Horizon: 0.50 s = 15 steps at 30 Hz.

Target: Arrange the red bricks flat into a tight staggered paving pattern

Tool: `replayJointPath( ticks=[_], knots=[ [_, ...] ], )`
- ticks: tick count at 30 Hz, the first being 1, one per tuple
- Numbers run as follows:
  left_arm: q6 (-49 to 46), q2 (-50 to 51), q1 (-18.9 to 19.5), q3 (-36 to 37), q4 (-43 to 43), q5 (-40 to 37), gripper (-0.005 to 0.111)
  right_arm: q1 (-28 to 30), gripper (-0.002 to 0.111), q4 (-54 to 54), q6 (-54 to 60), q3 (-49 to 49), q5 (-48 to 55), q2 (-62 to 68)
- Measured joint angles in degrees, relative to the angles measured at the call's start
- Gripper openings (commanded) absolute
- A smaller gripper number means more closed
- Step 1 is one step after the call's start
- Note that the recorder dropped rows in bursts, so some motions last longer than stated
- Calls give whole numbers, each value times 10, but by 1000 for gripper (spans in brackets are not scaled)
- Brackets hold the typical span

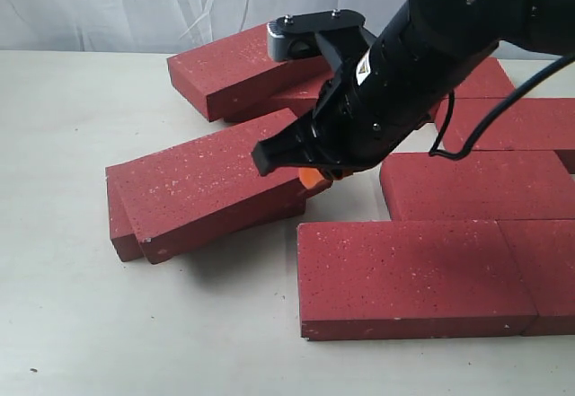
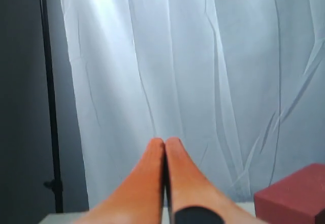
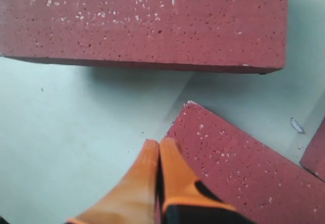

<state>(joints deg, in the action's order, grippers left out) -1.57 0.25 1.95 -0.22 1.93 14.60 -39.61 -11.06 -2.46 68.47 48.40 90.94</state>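
Several red bricks [image 1: 413, 275] lie flat and edge to edge on the right of the table [image 1: 72, 324], with others loose to the left and behind.
One tilted brick [image 1: 207, 185] rests on a lower brick [image 1: 121, 225] left of the laid rows, and a stack [image 1: 238, 68] sits further back. The right gripper [image 1: 311, 177] hangs at the tilted brick's right-hand end, its orange fingers [image 3: 175, 173] pressed together on nothing. The left gripper [image 2: 164, 142], likewise clenched and empty, points at a white curtain [image 2: 203, 56].
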Motion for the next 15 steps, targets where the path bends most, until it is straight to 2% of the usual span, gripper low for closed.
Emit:
replayJointPath(
  ticks=[5,15],
  knots=[
    [0,0,0,0,0,49,0,0,-1,0,25,0,25,0],
    [0,0,0,0,0,60,0,0,-1,0,43,0,36,0]
  ],
)
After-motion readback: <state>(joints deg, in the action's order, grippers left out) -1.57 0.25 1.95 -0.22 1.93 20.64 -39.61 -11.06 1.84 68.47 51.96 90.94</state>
